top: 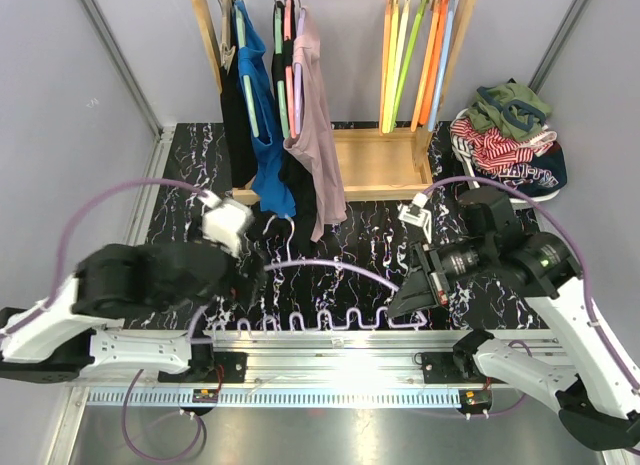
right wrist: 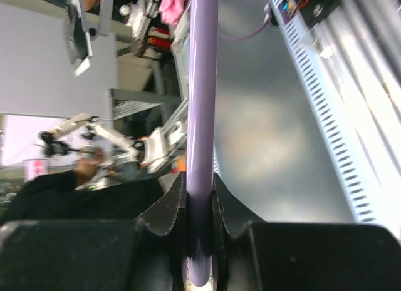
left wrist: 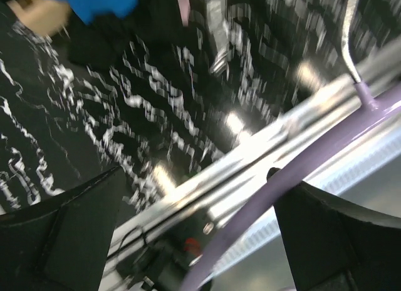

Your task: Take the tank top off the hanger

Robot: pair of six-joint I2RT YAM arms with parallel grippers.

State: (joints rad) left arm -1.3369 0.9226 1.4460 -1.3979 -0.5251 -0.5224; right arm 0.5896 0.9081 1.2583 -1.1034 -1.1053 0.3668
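The right gripper [top: 405, 297] is clamped tight on one end of the lavender hanger [top: 330, 267]. Its wrist view shows the bar [right wrist: 202, 116] pinched between both pads, probably to brace the frame so that cloth can be drawn off the far end. The hanger lies in front of the rack [top: 380, 160], and its metal hook [top: 290, 230] points back toward the rack.

The left gripper [top: 245, 277] sits at the hanger's other end, also in front of the rack. Its fingers are spread wide and nothing is between them. In its own view the bar [left wrist: 294, 178] passes close by one finger but is not gripped.

The tank top is hard to place. The bar looks bare between the two grippers. A dark mass under the left gripper may be the garment, but it is black against black stone and the wrist view is blurred by motion, so I cannot say. If it is the top, the step in hand looks like the last pull, or letting go.

The table [top: 190, 175] is black marble with white veins — glossy, and poor for telling dark cloth apart. A bright metal rail [top: 340, 337] runs along the edge farthest from the rack. On the rack hang black, blue and mauve garments, and to one side of them spare hangers in orange and green. A heap of clothes [top: 510, 135] lies just beside the rack. Grey panels wall in the bay.
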